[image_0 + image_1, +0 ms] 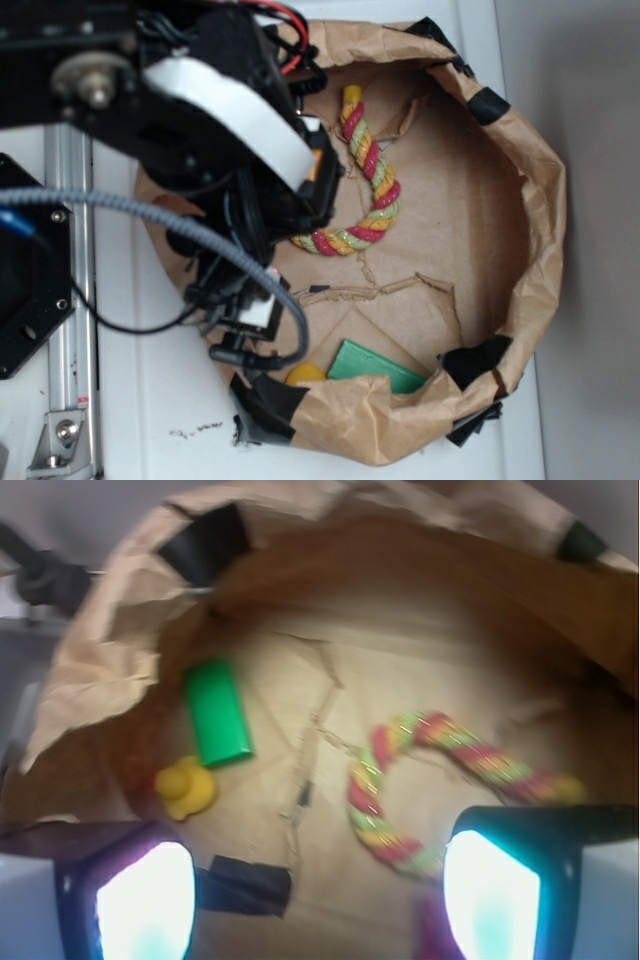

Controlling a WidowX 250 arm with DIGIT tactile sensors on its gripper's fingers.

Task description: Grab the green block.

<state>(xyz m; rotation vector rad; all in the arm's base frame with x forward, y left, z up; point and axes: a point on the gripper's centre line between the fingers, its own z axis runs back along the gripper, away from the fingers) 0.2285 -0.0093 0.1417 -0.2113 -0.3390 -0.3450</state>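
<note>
The block (218, 712) lies flat on the paper floor of a brown bag-like basin (530, 200), close under its wall; in the exterior view the block (378, 366) is partly hidden by the folded rim. A small yellow toy (186, 786) sits just beside one short end, apart from it by a sliver at most. The rope (440, 780) curls well away, toward the middle of the basin.

The tool (320, 890) is spread wide and empty, both pads (148, 900) glowing at the bottom of the wrist view, with the block up and to the left of the gap between them. It hangs over the rope, not the block, so the reach seems only begun.

To do this well, I would bring the tool across until the block sits centred between the pads, then turn the wrist so they close on the two long sides. Descend straight. The near wall leaves little room and may snag a finger; the toy could be nudged or caught. Torn paper flaps on the floor might lift the block's edge.
</note>
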